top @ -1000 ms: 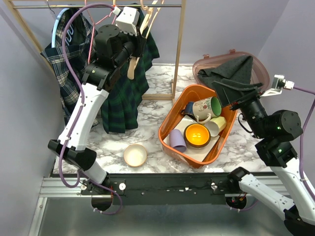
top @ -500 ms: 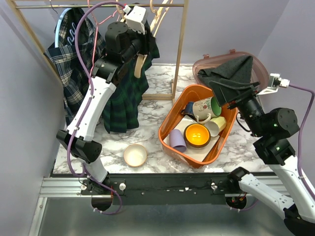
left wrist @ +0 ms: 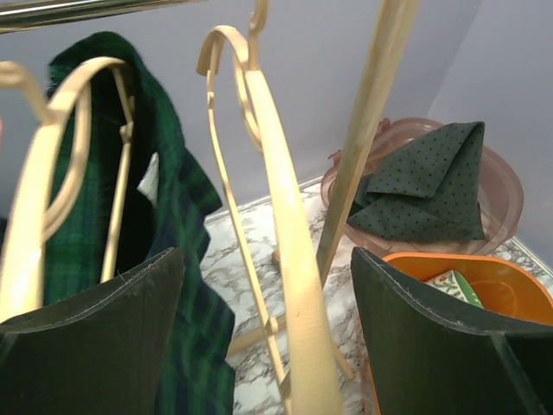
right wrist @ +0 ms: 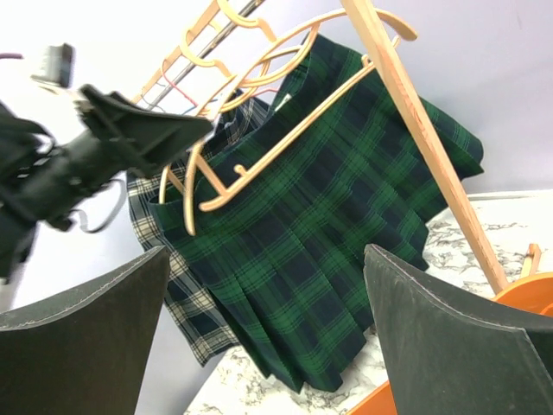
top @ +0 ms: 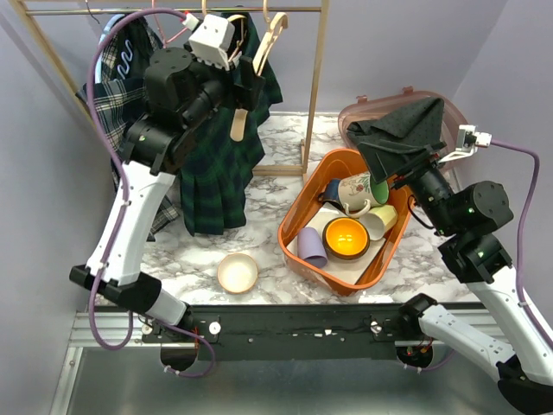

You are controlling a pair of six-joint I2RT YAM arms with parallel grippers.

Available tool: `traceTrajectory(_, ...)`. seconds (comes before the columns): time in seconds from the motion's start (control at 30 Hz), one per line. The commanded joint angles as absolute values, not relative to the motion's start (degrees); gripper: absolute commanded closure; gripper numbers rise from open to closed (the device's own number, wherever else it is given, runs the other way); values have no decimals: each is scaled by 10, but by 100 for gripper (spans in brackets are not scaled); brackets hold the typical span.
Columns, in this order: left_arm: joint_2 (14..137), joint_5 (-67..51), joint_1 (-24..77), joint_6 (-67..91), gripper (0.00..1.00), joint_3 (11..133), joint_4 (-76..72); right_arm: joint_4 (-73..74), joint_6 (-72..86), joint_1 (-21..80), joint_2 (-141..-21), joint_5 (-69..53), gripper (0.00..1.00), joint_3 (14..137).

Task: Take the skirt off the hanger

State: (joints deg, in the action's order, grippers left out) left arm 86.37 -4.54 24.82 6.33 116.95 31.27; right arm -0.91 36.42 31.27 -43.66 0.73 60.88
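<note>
Right gripper (right wrist: 268, 337) hangs spread wide and empty over the right side of the bench (top: 268, 199), beyond the orange basket (top: 301, 201). Its fingers face left toward the rack, and it is well apart from the skirt (top: 220, 173). Between the near edge and the rack the marble carries only a small bowl (top: 237, 272), so there is room there to draw cloth toward the near edge.

Further back, the left gripper (left wrist: 268, 337) is up at the rack by the far edge. Its fingers stand wide apart with nothing held. An empty wooden hanger (left wrist: 276, 216) runs through the gap between them. As far as I can judge from the wrist view, neither finger touches it.

The skirt, dark green tartan, is just beside that gripper, to its left and below. It hangs from its own wooden hanger (right wrist: 289, 143) on the rail (top: 173, 10). Its long axis runs straight down, and its hem sits close to the bench toward the far-left corner. The left arm is much the nearer, and I would say the move turns on shifting left and down, off the empty hanger and onto the waistband.

It is tight up there. The rack's upright post (top: 313, 86) stands just right of the gripper, a checked shirt (top: 112, 112) hangs left of the skirt, and the rail is close overhead. The free way looks to be downward and toward the near edge.
</note>
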Motion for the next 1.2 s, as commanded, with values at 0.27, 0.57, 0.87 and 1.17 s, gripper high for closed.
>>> traceTrajectory(0.27, 756, 143, 248, 8, 14, 1143, 413, -2, 367, 312, -421, -26, 0, 596)
traceTrajectory(0.57, 810, 221, 235, -44, 20, 1188, 439, 19, 362, 312, -410, -34, 0, 592)
traceTrajectory(0.87, 853, 195, 211, -33, 31, 1199, 455, 24, 355, 312, -406, -37, 0, 591)
traceTrajectory(1.17, 858, 156, 199, -31, 53, 1199, 436, 18, 355, 312, -417, -53, 0, 588)
